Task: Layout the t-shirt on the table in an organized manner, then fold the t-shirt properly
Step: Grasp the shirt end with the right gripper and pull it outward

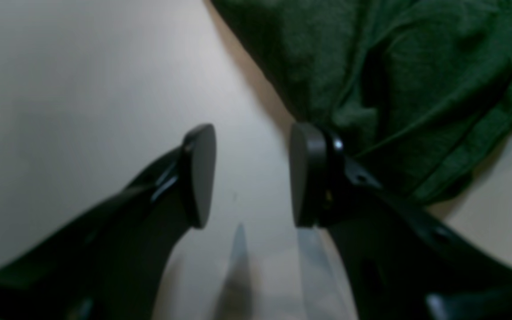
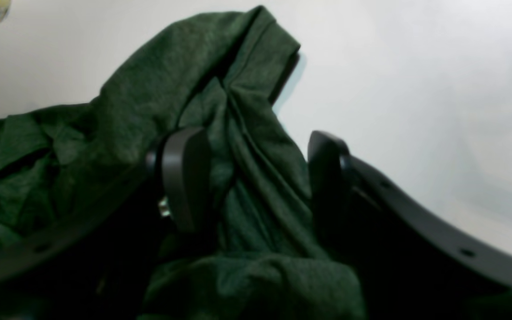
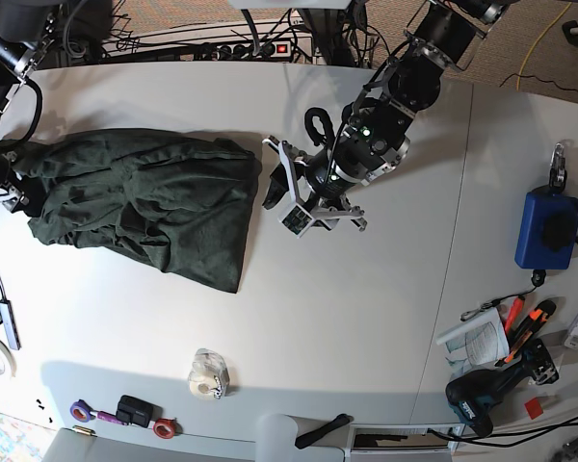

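The dark green t-shirt [image 3: 140,207] lies in a crumpled heap on the white table [image 3: 366,318], out at about 9 o'clock from the middle of the table in the base view. It is bunched and wrinkled, so the laying-out step is not done yet.

The left gripper [image 1: 252,175] hangs well above the bare table just beside the shirt's edge. Its jaws stand apart with nothing between them. One pad [image 1: 307,175] sits right at the cloth's edge, at about 3 o'clock from the gap.

The right gripper [image 2: 256,178] is at the far side of the heap. Its jaws are wide apart, with a thick fold of cloth lying between them. The jaws are not pinching it, so it does not seem to hold the shirt yet.

To do this step well, each gripper should probably take a firm pinch of one edge only, not a thick bundle. Then the two arms could pull gently away from each other, toward 3 and 9 o'clock, to smooth the cloth flat. Pulling too hard or too fast might drag the whole shirt along.
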Controlling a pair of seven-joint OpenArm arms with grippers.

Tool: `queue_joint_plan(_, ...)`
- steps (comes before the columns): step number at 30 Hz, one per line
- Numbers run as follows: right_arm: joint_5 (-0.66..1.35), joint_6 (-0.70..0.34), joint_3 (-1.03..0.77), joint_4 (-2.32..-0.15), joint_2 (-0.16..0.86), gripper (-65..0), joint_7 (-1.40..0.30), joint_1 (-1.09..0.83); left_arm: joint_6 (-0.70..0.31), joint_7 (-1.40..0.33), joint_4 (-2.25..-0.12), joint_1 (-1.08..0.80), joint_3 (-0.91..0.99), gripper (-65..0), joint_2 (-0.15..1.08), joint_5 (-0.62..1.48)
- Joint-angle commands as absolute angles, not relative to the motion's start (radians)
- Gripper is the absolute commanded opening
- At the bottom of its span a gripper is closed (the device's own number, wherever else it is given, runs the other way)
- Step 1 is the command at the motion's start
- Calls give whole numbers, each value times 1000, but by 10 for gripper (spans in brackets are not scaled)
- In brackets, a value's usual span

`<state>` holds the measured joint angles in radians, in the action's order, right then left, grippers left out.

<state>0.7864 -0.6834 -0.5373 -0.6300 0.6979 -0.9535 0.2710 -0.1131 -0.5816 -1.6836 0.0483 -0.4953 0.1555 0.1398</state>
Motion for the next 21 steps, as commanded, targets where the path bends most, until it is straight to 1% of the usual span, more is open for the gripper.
queue_joint_plan(1, 771, -698, -537, -639, 723, -300, -979, 270, -116, -556, -1699, 64, -492, -371, 150, 142)
queue_joint_plan(10, 849, -698, -537, -639, 709, -300, -1035, 254, -116, -556, -1699, 64, -492, -371, 150, 142)
queue_joint_plan(18, 844, -698, -537, -640, 628, -301, -1026, 255, -116, -556, -1699, 64, -492, -371, 150, 142)
queue_joint_plan(19, 844, -698, -537, -640, 620, -321, -1025, 254, -116, -556, -1699, 64, -492, -371, 150, 142)
queue_joint_plan(20, 844, -698, -537, -640, 612, -370, -1026, 254, -116, -556, -1699, 64, -492, -371, 150, 142)
queue_joint_plan(21, 844, -698, -537, -640, 608, -444, -1025, 254, -116, -556, -1699, 64, -492, -371, 150, 142)
